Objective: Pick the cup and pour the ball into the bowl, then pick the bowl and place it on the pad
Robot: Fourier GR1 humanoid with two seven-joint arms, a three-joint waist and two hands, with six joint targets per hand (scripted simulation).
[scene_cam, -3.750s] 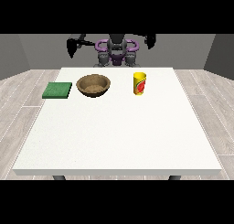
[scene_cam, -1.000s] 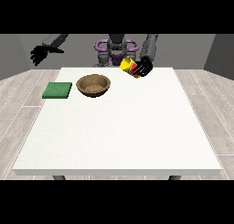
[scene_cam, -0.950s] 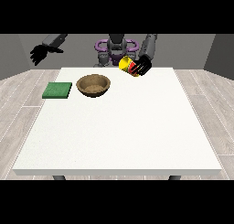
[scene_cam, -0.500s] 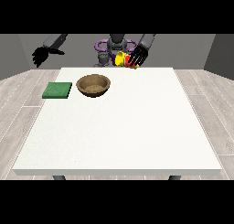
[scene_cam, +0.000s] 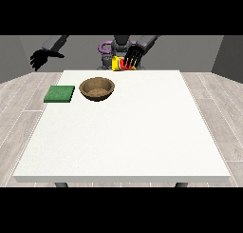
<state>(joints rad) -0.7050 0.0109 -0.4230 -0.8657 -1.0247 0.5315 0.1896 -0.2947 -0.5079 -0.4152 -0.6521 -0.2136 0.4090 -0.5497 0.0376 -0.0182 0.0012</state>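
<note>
The hand at the view's right [scene_cam: 135,57], fingers curled round the tipped yellow cup [scene_cam: 118,63] above the surface's [scene_cam: 123,132] far edge, should carry it over the wooden bowl [scene_cam: 97,89] before tilting further.

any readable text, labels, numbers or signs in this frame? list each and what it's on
None can be read.
Yellow cup: it carries a red patch, held in the hand at the view's right; whether that patch holds any lettering cannot be told.
Brown bowl, green pad, white table: no markings show.
</note>
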